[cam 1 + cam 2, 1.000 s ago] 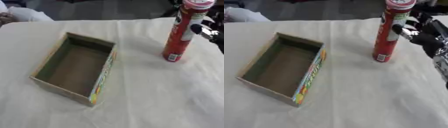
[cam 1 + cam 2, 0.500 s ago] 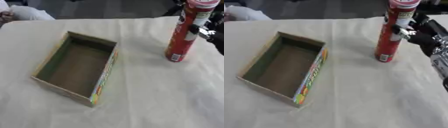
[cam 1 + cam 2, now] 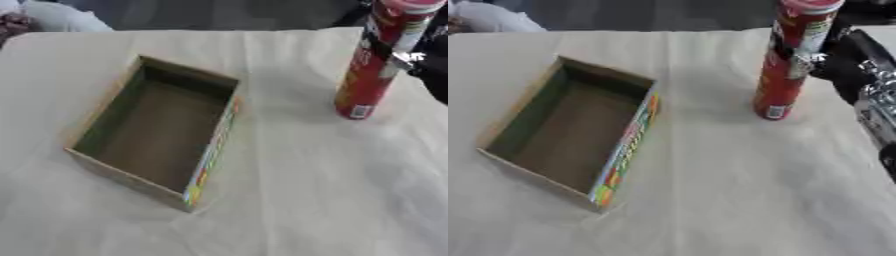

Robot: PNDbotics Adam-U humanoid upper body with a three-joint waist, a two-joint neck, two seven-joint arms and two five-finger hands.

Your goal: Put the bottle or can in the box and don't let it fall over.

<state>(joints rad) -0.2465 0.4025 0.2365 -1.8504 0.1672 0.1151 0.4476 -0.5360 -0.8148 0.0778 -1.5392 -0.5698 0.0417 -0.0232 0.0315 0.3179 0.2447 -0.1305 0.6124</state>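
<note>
A tall red can with a pale lid stands upright on the cloth at the far right. My black and silver right hand reaches in from the right edge. Its fingers curl across the can's upper half. In the left eye view a dark finger band crosses the can as well. The open cardboard box, with a colourful printed side, lies at centre left, well apart from the can, and holds nothing. My left hand shows in neither view.
A cream cloth covers the whole table. The table's far edge runs along the top, with dark floor beyond. Something white lies at the far left corner.
My right hand has closed in from the right, and its fingers now wrap the can. The can has not moved. The box has not moved.
</note>
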